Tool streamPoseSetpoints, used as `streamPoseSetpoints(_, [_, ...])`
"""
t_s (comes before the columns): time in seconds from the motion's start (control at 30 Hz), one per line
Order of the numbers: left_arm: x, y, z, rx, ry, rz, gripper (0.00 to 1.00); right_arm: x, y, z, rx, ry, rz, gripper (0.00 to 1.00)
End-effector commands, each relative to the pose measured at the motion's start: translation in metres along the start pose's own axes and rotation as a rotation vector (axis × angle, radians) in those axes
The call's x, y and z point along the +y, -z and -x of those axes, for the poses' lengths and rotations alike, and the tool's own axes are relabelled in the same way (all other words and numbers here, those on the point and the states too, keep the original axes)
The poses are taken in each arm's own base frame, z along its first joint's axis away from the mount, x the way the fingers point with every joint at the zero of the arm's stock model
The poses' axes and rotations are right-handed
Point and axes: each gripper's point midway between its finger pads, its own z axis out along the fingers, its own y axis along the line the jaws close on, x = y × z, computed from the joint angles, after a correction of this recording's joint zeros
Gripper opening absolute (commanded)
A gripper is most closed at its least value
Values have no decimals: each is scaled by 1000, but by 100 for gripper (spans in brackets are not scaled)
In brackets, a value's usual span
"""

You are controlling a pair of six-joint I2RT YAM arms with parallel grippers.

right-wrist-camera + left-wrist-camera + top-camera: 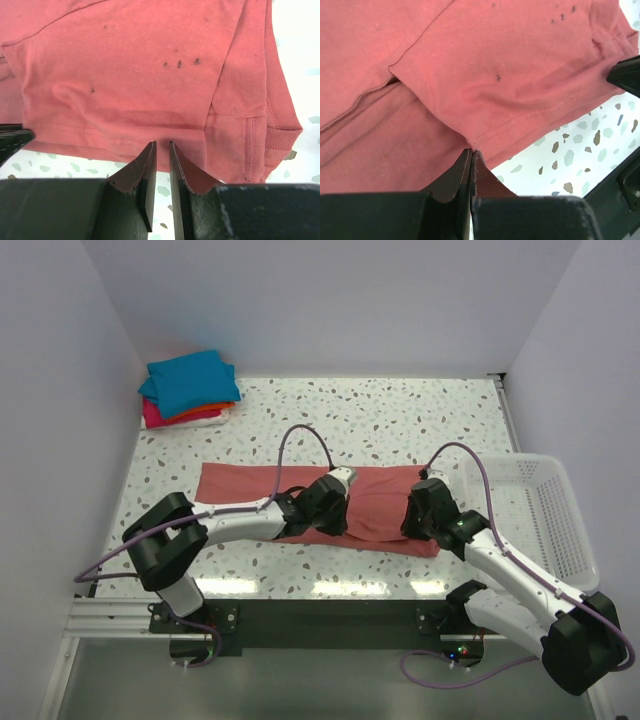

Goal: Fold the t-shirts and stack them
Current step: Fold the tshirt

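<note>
A salmon-pink t-shirt [240, 490] lies folded into a long strip across the middle of the table. My left gripper [335, 523] sits at the strip's near edge, around its middle. In the left wrist view its jaws [471, 150] are shut on the hem of the shirt [520, 75], which puckers at the tips. My right gripper [412, 528] is at the near edge further right. In the right wrist view its jaws [161, 144] stand narrowly apart, at the edge of the shirt [125, 60]. A folded stack [190, 390], teal-blue over orange and magenta, sits at the back left.
A white mesh basket [545, 505] stands at the table's right side, close to the right arm. White walls enclose the left, back and right. Speckled tabletop [380, 420] shows between the strip and the back wall.
</note>
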Motion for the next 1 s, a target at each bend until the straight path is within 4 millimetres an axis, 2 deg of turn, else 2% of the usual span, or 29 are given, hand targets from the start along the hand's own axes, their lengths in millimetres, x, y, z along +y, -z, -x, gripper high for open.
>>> streamPoseSetpoints(0.0, [-1, 17, 17, -72, 12, 3, 0, 3, 7, 15, -51, -11, -5, 20])
streamPoseSetpoints(0.1, [4, 22, 16, -72, 13, 16, 0, 2, 8, 16, -52, -11, -9, 20])
streamPoseSetpoints(0.3, [12, 19, -1, -30, 10, 25, 0, 2, 6, 15, -44, -12, -11, 21])
streamPoseSetpoints(0.33, [12, 19, -3, -24, 8, 22, 6, 2, 6, 15, -46, -14, -11, 22])
streamPoseSetpoints(0.43, [15, 26, 0, -36, 1, 35, 13, 4, 5, 17, -47, -22, -15, 24])
streamPoseSetpoints(0.6, [32, 45, 22, -88, 22, 72, 22, 5, -4, 14, -35, -30, -18, 25])
streamPoseSetpoints(0.63, [36, 47, 25, -96, 25, 83, 33, 6, -6, 14, -34, -36, -14, 26])
streamPoseSetpoints(0.7, [46, 53, 31, -114, 40, 104, 38, 5, -12, 8, -18, -43, -17, 31])
streamPoseSetpoints(0.77, [59, 57, 37, -131, 57, 155, 41, 6, -19, 7, -12, -59, -24, 36])
streamPoseSetpoints(0.8, [73, 59, 42, -143, 81, 198, 41, 4, -22, 8, -17, -64, -38, 39])
streamPoseSetpoints(0.87, [104, 63, 44, -154, 113, 334, 41, 4, -33, 9, -5, -68, -64, 41])
streamPoseSetpoints(0.97, [154, 70, 44, -167, 155, 543, 36, 6, -47, 22, -10, -86, -91, 43])
